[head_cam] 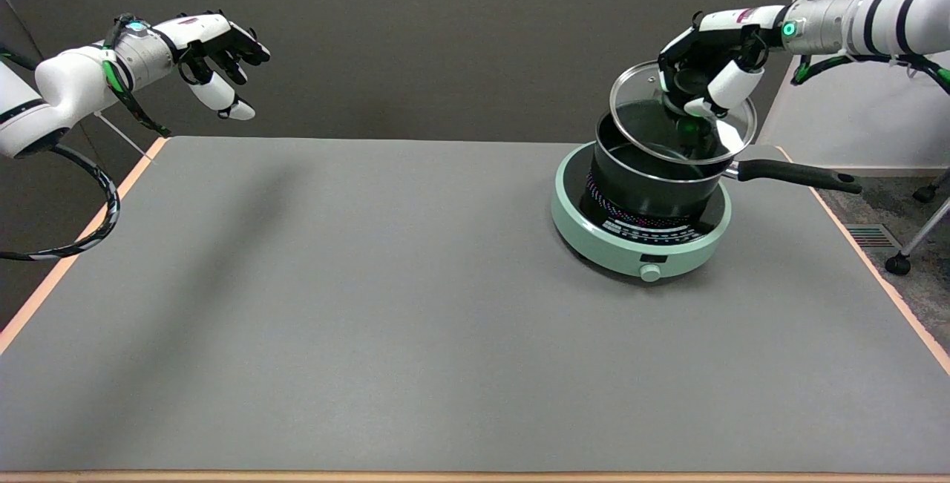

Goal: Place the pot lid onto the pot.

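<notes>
A dark wall stood behind a wide grey bench (334,305) with a pale wood edge, and all the action sat at the upper right of the frame. There, a mint-green round induction hob (638,242) carried a black saucepan with a long black handle (653,179), the handle pointing off to the right edge. Above it, the right hand (705,71) had the round glass lid with its metal rim (679,123) by the black knob on top, fingers (731,86) curled in and pinching that knob. The lid was tilted, its upper edge lifted toward the back, its lower edge dipping at or just inside the pot's rim; whether it was touching could not be told.

That lid looked stiff and fairly weighty for its size, glass that would chip or crack if dropped against the steel rim. The smooth glass and the thin metal band offered little to hold, so the knob seemed the only sensible place to take it, and a firm pinch there would matter, since a tilted lid tends to swing. Levelling it over the pot before letting go looked like the need.
</notes>
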`<act>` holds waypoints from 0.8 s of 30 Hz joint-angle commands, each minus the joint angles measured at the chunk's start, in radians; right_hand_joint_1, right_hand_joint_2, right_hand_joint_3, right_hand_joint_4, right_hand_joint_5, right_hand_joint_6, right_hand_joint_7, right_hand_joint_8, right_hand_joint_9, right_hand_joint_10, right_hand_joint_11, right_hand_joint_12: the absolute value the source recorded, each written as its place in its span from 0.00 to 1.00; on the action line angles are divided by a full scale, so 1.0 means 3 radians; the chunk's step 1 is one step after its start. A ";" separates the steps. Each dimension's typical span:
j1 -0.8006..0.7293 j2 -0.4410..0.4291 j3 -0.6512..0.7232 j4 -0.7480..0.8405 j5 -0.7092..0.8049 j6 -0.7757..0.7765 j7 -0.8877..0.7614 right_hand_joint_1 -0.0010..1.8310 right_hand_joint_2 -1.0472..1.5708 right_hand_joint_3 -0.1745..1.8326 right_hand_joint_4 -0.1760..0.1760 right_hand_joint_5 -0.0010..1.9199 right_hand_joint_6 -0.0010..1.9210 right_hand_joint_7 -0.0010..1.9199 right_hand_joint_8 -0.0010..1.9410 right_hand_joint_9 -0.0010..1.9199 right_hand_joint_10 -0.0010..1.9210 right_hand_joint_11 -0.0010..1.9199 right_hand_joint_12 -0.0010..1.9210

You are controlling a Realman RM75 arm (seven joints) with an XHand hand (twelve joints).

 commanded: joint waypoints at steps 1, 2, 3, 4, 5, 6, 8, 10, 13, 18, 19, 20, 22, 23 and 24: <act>0.0665 -0.0192 -0.0720 -0.0304 0.0137 -0.0325 -0.0040 0.73 0.70 0.60 1.00 0.31 0.73 0.40 0.90 0.42 1.00 0.32 0.96; 0.0670 -0.0192 -0.0720 -0.0303 0.0136 -0.0354 -0.0040 0.73 0.70 0.60 1.00 0.31 0.73 0.40 0.90 0.42 1.00 0.32 0.96; 0.0673 -0.0190 -0.0719 -0.0298 0.0142 -0.0385 -0.0040 0.73 0.70 0.60 1.00 0.31 0.73 0.40 0.90 0.42 1.00 0.32 0.96; 0.0675 -0.0187 -0.0712 -0.0295 0.0160 -0.0431 -0.0040 0.73 0.70 0.60 1.00 0.31 0.73 0.40 0.90 0.42 1.00 0.32 0.96; 0.0678 -0.0189 -0.0706 -0.0295 0.0182 -0.0473 -0.0040 0.73 0.70 0.60 1.00 0.31 0.73 0.40 0.90 0.42 1.00 0.32 0.96; 0.0686 -0.0194 -0.0708 -0.0301 0.0190 -0.0517 -0.0040 0.73 0.70 0.60 1.00 0.30 0.74 0.40 0.90 0.42 1.00 0.32 0.96; 0.0737 -0.0211 -0.0722 -0.0330 0.0199 -0.0678 -0.0040 0.73 0.70 0.60 1.00 0.30 0.74 0.40 0.91 0.41 1.00 0.31 0.97; 0.0760 -0.0209 -0.0731 -0.0330 0.0187 -0.0734 -0.0035 0.73 0.70 0.60 1.00 0.29 0.74 0.40 0.91 0.40 1.00 0.30 0.97; 0.0790 -0.0195 -0.0734 -0.0308 0.0176 -0.0727 -0.0026 0.73 0.71 0.59 1.00 0.27 0.74 0.39 0.91 0.38 1.00 0.28 0.97; 0.0842 -0.0216 -0.0744 -0.0308 0.0179 -0.0704 -0.0040 0.73 0.71 0.59 1.00 0.27 0.74 0.39 0.91 0.38 1.00 0.28 0.97; 0.0866 -0.0226 -0.0752 -0.0317 0.0174 -0.0699 -0.0040 0.73 0.71 0.58 1.00 0.27 0.74 0.39 0.91 0.37 1.00 0.27 0.97; 0.0890 -0.0231 -0.0772 -0.0323 0.0170 -0.0688 -0.0040 0.73 0.71 0.58 1.00 0.27 0.74 0.39 0.91 0.37 1.00 0.27 0.97; 0.0963 -0.0251 -0.0834 -0.0330 0.0150 -0.0660 -0.0040 0.73 0.71 0.58 1.00 0.27 0.74 0.39 0.91 0.37 1.00 0.28 0.97; 0.0987 -0.0259 -0.0848 -0.0334 0.0142 -0.0645 -0.0040 0.73 0.71 0.58 1.00 0.27 0.74 0.39 0.91 0.37 1.00 0.28 0.97; 0.1003 -0.0265 -0.0854 -0.0342 0.0137 -0.0636 -0.0040 0.73 0.71 0.58 1.00 0.27 0.74 0.39 0.91 0.37 1.00 0.28 0.97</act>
